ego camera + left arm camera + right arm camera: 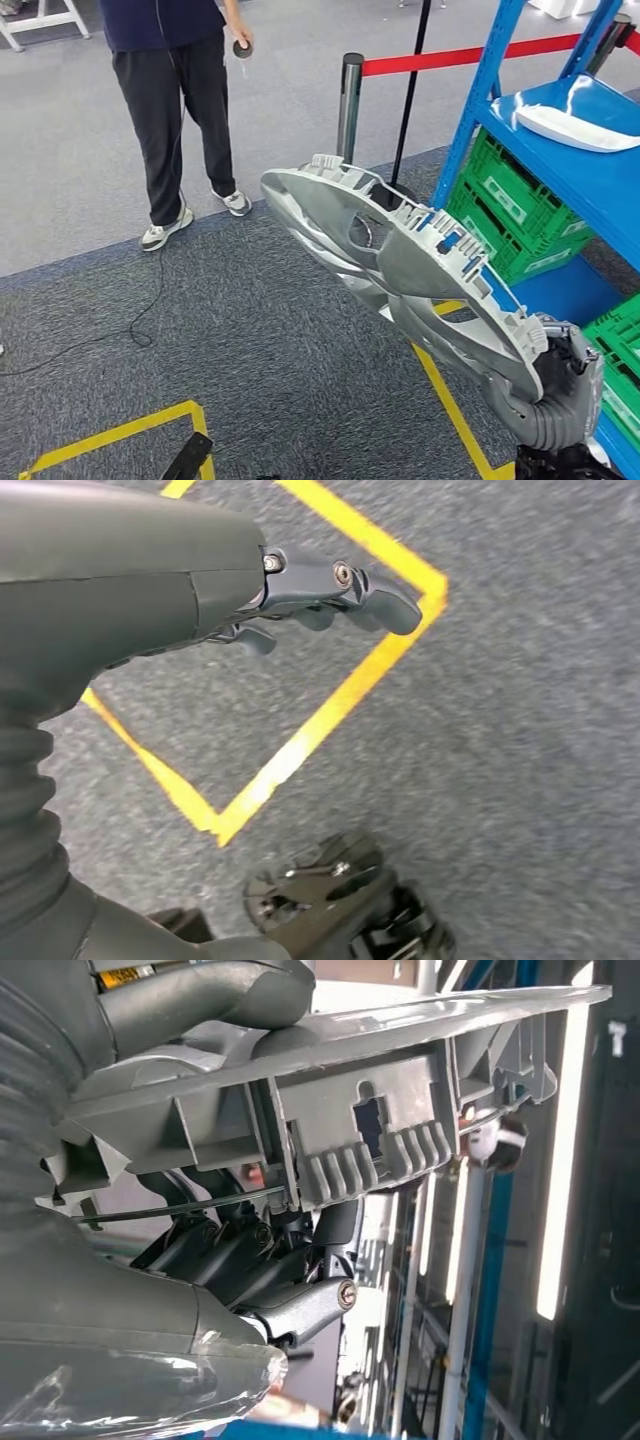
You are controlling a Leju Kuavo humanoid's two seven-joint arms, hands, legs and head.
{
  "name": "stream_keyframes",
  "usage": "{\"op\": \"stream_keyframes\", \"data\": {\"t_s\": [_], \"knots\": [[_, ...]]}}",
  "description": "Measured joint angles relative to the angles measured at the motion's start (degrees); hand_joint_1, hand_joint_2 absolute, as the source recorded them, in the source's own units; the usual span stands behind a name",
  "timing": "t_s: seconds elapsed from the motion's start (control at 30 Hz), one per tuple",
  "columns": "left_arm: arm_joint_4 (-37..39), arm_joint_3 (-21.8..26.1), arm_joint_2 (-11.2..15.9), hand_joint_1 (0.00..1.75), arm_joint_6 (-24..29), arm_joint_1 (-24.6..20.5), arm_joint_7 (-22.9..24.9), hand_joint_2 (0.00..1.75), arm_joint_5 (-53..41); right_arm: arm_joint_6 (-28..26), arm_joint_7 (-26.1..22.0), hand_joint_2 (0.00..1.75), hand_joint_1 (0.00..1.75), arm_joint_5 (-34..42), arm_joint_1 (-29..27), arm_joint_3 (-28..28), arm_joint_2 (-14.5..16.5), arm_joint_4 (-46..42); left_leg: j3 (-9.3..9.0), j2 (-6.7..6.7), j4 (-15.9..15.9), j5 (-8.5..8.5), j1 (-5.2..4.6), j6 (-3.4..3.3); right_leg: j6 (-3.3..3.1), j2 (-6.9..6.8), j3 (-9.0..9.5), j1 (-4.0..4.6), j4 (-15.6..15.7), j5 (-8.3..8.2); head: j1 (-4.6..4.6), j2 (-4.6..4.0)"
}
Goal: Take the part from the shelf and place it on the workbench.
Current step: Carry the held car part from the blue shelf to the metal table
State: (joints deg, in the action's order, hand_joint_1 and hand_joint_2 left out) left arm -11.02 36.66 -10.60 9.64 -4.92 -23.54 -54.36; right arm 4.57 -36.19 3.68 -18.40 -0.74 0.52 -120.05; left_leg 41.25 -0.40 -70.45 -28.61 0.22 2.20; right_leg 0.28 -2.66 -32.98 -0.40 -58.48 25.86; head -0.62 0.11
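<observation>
right robot hand (562, 385) gripping grey part (392, 250)

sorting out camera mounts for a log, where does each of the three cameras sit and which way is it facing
Head view: high on the body, looking forward and down at the grey part held by the right robot hand, the blue shelf and a person.
Left wrist view: behind the left robot hand, facing the carpet and yellow floor tape.
Right wrist view: behind the right robot hand, facing up along the part's ribbed underside.
Shared: head and right wrist views both show the part.
</observation>
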Motion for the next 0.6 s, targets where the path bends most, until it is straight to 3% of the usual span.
{"op": "stream_keyframes", "data": {"t_s": [0.07,0.13,0.17,0.23,0.3,0.37,0.43,0.47,0.5,0.6], "knots": [[0.0,0.0,0.0,0.00,0.2,-0.3,0.7,1.75,0.2,0.1,0.0,1.75,1.75,0.6,1.2,0.0,0.0,0.2,-4.12,2.10,7.3,3.23,0.03,0.06,0.32,-1.01,0.08,0.12,-0.1,0.16,0.06,0.00],[0.0,0.0,0.0,0.00,0.3,-1.0,1.0,1.75,0.7,0.1,0.0,1.75,1.75,1.1,2.4,0.0,0.0,0.5,-6.80,3.80,12.3,4.55,-0.13,-0.42,0.93,-1.92,0.11,0.44,-0.3,0.36,0.02,0.00],[0.0,0.0,0.0,0.00,0.3,-1.3,1.1,1.75,0.9,0.2,0.1,1.75,1.75,1.2,3.0,0.0,0.0,0.6,-7.10,3.90,13.1,4.55,-0.28,-0.80,1.27,-2.42,0.15,0.56,-0.4,0.42,-0.05,0.00],[0.0,0.1,0.2,0.00,0.2,-1.5,1.2,1.75,1.1,0.2,0.2,1.75,1.75,1.3,4.0,0.1,-0.1,0.8,-6.97,2.53,13.3,4.74,-0.34,-1.71,1.93,-3.01,0.33,0.36,-0.4,0.62,-0.28,0.00],[0.0,0.1,0.4,0.00,0.2,-1.6,1.2,1.75,1.2,0.2,0.2,1.75,1.75,1.4,4.5,0.1,-0.2,1.0,-7.11,1.37,13.5,4.97,-0.17,-2.46,2.53,-1.18,-0.43,0.10,-2.5,2.16,-0.46,0.00],[0.0,0.2,0.4,0.00,0.1,-1.8,1.2,1.75,1.2,0.3,0.2,1.75,1.75,1.4,4.6,0.1,-0.4,1.0,-7.14,0.19,13.6,5.08,-0.09,-2.96,2.80,1.59,-3.56,-0.02,-9.1,5.44,-0.74,0.00],[0.0,0.2,0.5,0.00,-0.1,-1.9,1.2,1.75,0.7,0.3,0.2,1.75,1.75,1.4,4.6,0.1,-0.4,1.2,-7.10,-0.97,13.6,5.12,-0.16,-3.17,2.86,2.54,-7.26,-0.03,-16.1,7.79,-0.84,0.00],[0.0,0.2,0.5,0.00,-0.2,-1.9,1.2,1.75,0.5,0.4,0.3,1.75,1.75,1.3,4.5,0.1,-0.4,1.2,-7.10,-1.47,13.5,5.12,-0.18,-3.20,2.86,2.62,-8.05,-0.05,-17.1,7.54,-0.85,0.00],[0.0,0.2,0.5,0.00,-0.4,-1.9,1.2,1.75,0.3,0.4,0.3,1.75,1.75,1.3,4.5,0.1,-0.5,1.3,-7.15,-1.91,13.5,5.12,-0.17,-3.20,2.83,2.62,-7.68,-0.10,-15.8,6.16,-0.87,0.00],[0.0,0.1,0.4,0.00,-1.0,-1.9,1.0,1.75,-0.1,0.5,0.6,1.75,1.75,1.5,4.4,0.1,-0.5,1.3,-7.32,-2.88,13.4,4.95,-0.22,-2.79,2.78,3.15,-2.52,-0.42,-4.5,0.65,-0.94,0.00]]}}
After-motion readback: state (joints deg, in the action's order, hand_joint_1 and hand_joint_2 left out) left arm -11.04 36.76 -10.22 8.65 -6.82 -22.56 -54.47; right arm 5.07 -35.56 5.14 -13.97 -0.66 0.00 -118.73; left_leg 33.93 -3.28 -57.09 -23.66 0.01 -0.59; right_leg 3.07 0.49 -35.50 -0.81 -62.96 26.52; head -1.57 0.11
